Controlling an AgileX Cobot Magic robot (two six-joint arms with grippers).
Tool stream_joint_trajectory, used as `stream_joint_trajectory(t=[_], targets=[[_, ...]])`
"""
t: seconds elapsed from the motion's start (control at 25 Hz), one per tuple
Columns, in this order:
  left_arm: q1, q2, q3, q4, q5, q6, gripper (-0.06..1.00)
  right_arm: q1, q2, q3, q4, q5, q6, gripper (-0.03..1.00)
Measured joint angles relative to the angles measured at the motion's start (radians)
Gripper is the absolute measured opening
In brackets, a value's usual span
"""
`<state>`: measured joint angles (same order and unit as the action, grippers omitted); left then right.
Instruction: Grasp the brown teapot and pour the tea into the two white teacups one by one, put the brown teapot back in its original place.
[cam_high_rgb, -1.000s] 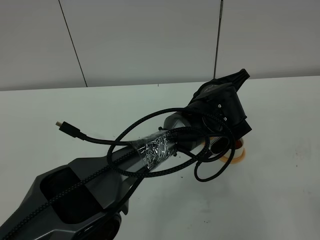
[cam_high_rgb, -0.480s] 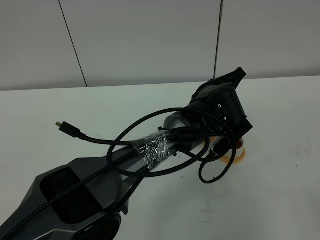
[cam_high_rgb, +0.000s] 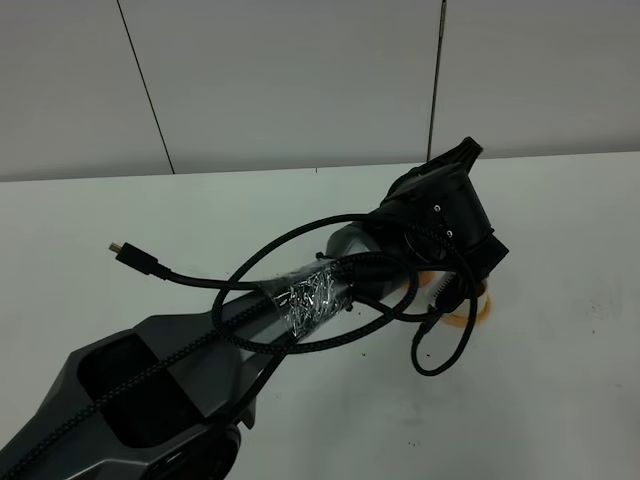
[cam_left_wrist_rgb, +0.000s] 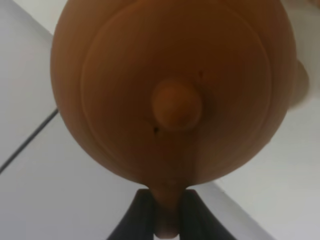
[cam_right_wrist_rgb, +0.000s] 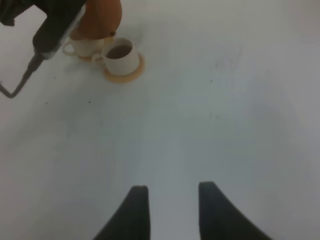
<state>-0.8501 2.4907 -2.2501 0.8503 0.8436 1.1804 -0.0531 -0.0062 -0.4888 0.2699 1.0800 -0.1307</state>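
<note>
L hand (cam_left_wrist_rgb: 167, 210) on round clay teapot (cam_left_wrist_rgb: 125, 75)

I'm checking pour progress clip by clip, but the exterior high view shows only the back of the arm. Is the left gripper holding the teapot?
Observer: Yes. The left wrist view shows the left gripper shut on the handle of the brown teapot.
Operator: Has any tea been poured?
Observer: The right wrist view shows dark tea in the teacup nearer the right gripper; that cup stands on an orange saucer.
Operator: And the second cup?
Observer: The teapot hangs close above the other teacup; that cup's inside is hidden.
</note>
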Motion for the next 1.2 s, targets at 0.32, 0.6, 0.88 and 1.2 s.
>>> stream_joint_trajectory(t=[0.32, 0.6, 0.88, 1.2], targets=[[0.0, -0.056, 0.0, -0.035, 0.062, -0.149, 0.17, 0.0, 0.0, 0.0, 0.0, 0.0, 0.0, 0.24], [0.006, -0.112, 0.0, -0.086, 0.22, -0.233, 0.17, 0.0, 0.0, 0.0, 0.0, 0.0, 0.0, 0.24], [0.075, -0.138, 0.0, -0.184, 0.343, -0.311, 0.17, 0.0, 0.0, 0.0, 0.0, 0.0, 0.0, 0.24], [0.167, -0.142, 0.0, -0.307, 0.343, -0.355, 0.17, 0.0, 0.0, 0.0, 0.0, 0.0, 0.0, 0.24]])
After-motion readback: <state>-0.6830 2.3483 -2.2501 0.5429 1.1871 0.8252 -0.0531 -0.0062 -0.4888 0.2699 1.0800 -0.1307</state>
